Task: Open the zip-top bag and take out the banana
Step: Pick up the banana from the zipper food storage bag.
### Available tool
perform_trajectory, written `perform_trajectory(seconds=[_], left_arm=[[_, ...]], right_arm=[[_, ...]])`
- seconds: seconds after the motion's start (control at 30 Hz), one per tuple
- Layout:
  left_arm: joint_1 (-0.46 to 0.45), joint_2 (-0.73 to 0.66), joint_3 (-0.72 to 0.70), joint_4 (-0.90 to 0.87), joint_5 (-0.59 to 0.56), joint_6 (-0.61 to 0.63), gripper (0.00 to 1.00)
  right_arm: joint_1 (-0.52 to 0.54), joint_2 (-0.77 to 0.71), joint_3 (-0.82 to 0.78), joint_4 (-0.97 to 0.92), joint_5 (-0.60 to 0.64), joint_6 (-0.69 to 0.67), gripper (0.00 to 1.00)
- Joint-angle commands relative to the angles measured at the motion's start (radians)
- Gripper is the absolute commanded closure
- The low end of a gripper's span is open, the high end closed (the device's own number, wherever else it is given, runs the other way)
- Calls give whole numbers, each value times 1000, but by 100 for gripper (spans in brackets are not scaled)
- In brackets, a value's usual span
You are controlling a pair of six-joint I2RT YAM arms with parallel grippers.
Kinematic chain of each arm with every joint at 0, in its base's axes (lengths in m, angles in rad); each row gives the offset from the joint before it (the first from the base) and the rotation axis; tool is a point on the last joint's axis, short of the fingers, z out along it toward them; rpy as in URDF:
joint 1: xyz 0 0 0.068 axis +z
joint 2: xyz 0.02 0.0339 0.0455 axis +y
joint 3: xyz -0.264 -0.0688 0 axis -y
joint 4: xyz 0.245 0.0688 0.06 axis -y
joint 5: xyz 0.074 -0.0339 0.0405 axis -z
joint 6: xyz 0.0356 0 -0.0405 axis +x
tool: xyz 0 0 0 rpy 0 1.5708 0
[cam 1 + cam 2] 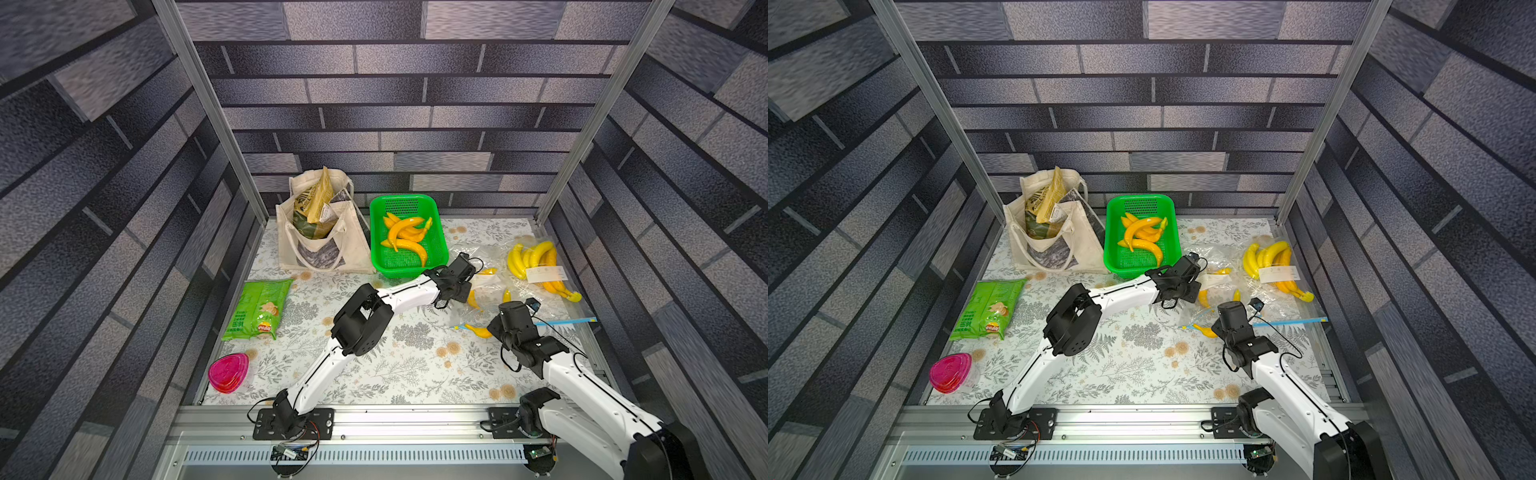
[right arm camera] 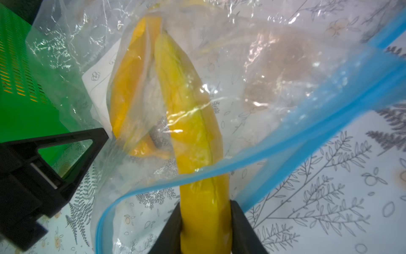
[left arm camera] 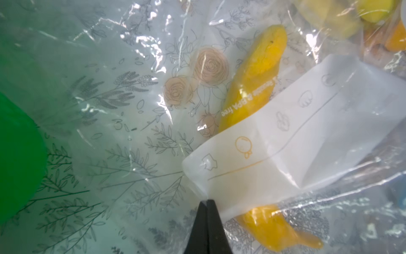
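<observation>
The clear zip-top bag [image 1: 484,279] [image 1: 1217,281] lies at the right middle of the table, and its blue zip strip [image 2: 307,132] gapes open. My left gripper [image 3: 207,201] is shut on a fold of the bag's plastic beside the white label [image 3: 307,136]. One of its black fingers [image 2: 94,137] shows in the right wrist view. My right gripper [image 2: 205,204] is shut on a yellow banana [image 2: 197,136] [image 1: 478,330] that passes through the open mouth, its near end outside the bag. A second banana [image 2: 129,88] [image 3: 252,81] lies deeper inside.
A green basket [image 1: 376,232] holding bananas stands just behind the left gripper. Another clear bag with a banana bunch [image 1: 536,262] lies at the right edge. A canvas tote [image 1: 320,245], a green chips bag [image 1: 257,309] and a pink container [image 1: 228,372] sit on the left.
</observation>
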Motion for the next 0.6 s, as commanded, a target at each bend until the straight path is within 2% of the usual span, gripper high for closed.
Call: perform_trajectory(seconds=[0.0, 0.33, 0.57], left_arm=[[13, 18, 86, -25, -25, 35, 98], [8, 105, 260, -110, -15, 41, 92], [8, 66, 253, -159, -17, 33, 69]], right_arm=[[-4, -23, -18, -79, -43, -28, 66], [14, -88, -27, -163, -209, -69, 65], [113, -189, 13, -262, -208, -35, 65]])
